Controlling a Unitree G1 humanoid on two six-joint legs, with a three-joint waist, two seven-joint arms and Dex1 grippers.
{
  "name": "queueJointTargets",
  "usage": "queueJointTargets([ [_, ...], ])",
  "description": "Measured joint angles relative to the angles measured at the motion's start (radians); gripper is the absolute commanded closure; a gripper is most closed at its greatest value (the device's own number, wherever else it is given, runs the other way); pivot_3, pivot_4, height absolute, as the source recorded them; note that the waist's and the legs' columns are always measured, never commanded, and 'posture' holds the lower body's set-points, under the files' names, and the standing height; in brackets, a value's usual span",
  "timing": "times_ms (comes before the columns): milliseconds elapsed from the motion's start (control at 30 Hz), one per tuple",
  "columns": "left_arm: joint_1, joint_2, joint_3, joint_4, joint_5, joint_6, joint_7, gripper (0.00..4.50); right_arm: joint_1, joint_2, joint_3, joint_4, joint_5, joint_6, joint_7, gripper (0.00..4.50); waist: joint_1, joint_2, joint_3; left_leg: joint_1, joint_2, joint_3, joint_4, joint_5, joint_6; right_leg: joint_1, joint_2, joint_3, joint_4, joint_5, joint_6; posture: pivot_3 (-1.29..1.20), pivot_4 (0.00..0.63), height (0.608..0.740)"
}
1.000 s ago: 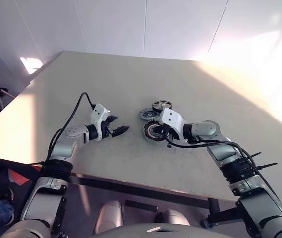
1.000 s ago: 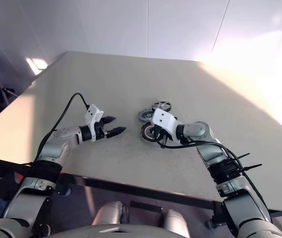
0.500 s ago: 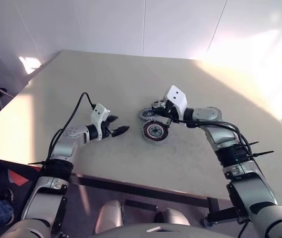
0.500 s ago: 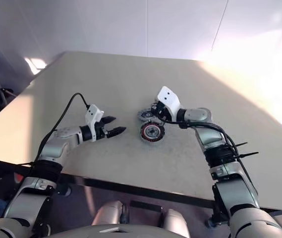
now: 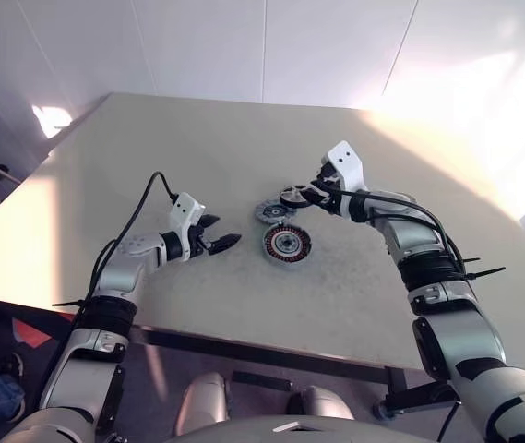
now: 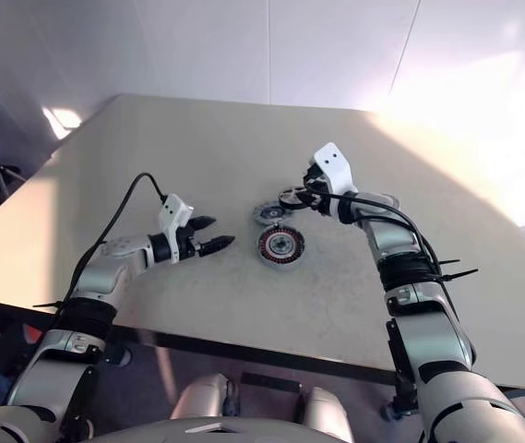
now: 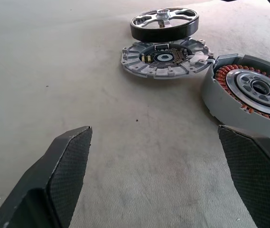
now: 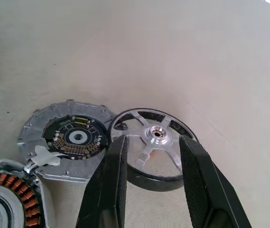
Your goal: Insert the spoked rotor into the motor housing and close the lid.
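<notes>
The spoked rotor (image 8: 154, 142), a small flat wheel with a dark outer ring, silvery spokes and a silvery hub, lies farthest from us of the three parts on the beige table (image 5: 151, 148).

Going from near to far, we first see our left gripper (image 5: 214, 235) hovering low over the table with its two black fingers spread wide and nothing between them; it points toward 3 o'clock, at the parts.

At 3 o'clock from it, a little apart, sits the motor housing (image 5: 286, 243), a round puck with a ring of copper-red windings around a silvery centre, open side up.

Just beyond the housing, at about 11 o'clock from it, lies the lid (image 5: 270, 211), a grey ribbed metal disc with a darker centre; in the left wrist view its edge comes right up to the housing wall, though we cannot tell whether they touch.

At 2 o'clock from the lid, its rim just beside or overlapping the lid's edge, is the rotor. Our right gripper (image 8: 150, 156) hangs over its right side, fingers partly open with the hub showing in the gap between them. Whether they touch the rim we cannot tell.
</notes>
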Motion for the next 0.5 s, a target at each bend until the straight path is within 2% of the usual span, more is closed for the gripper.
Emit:
queueJointTargets([
  [167,0.0,-0.002,0.0,0.0,0.001,0.0,0.001,0.0,-0.032,-0.018,-0.001,0.072,-0.029,-0.038,-0.032,2.61,-0.003,0.0,0.0,0.0,0.0,0.0,0.0,0.0,0.0,0.0,0.0,0.0,0.0,0.0,0.0,0.0,0.0,0.74],
  [500,0.003,-0.004,0.001,0.0,0.003,0.0,0.004,0.0,-0.072,0.013,-0.017,0.217,-0.037,-0.069,-0.064,2.61,-0.004,0.0,0.0,-0.001,0.0,0.0,0.0,0.0,0.0,-0.001,0.0,0.0,0.0,0.0,0.0,0.0,0.0,0.74],
])
